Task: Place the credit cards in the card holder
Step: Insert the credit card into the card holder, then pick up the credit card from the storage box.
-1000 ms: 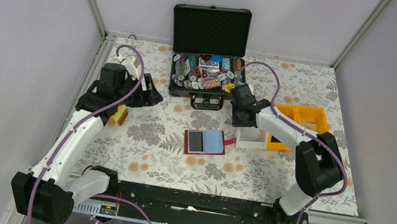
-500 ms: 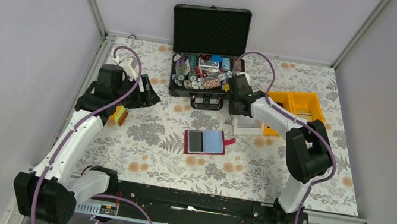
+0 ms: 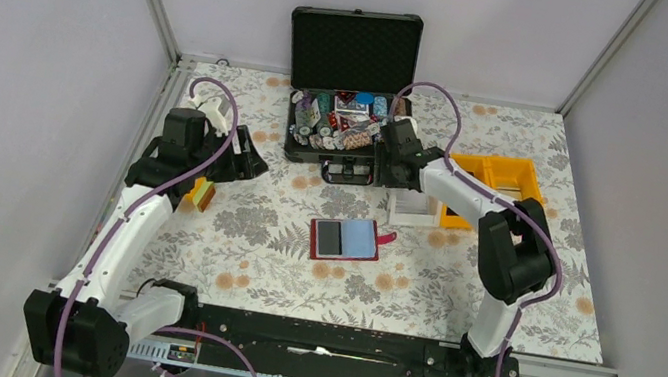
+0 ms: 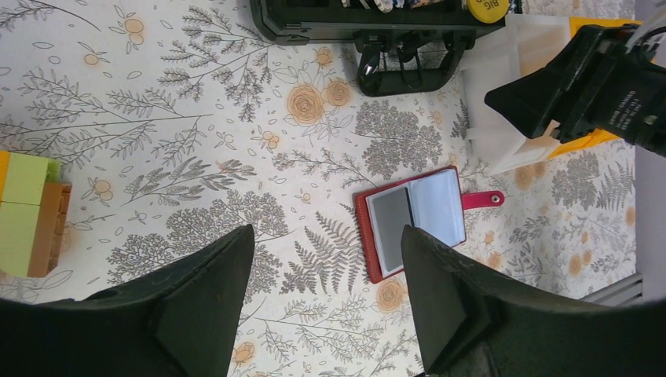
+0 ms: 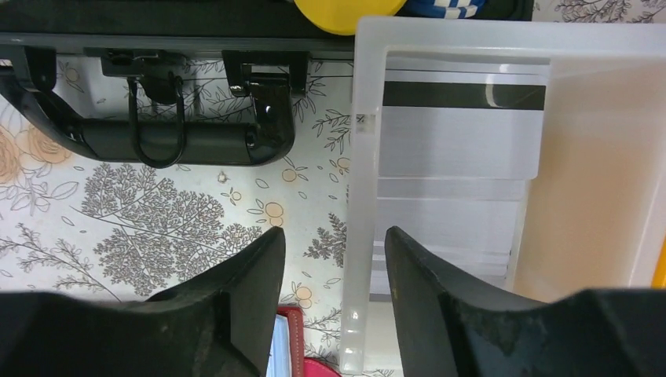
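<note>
Top external, then the two wrists: we see the card holder lying open mid-table and both pincers spread.

In the top external view we find the holder flat on the flowered table, in front of the open black case of chips. The right gripper hangs over a clear bin beside the yellow bins, and the left gripper sits well apart at the left. From the left wrist we look between its spread, empty fingers at the holder, one half grey, the other pale blue, with its snap tab pointing toward the clear bin. From the right wrist we see its fingers apart, gripping nothing, above the bin's wall. The credit cards are stacked inside, the top one showing a black stripe.
</note>
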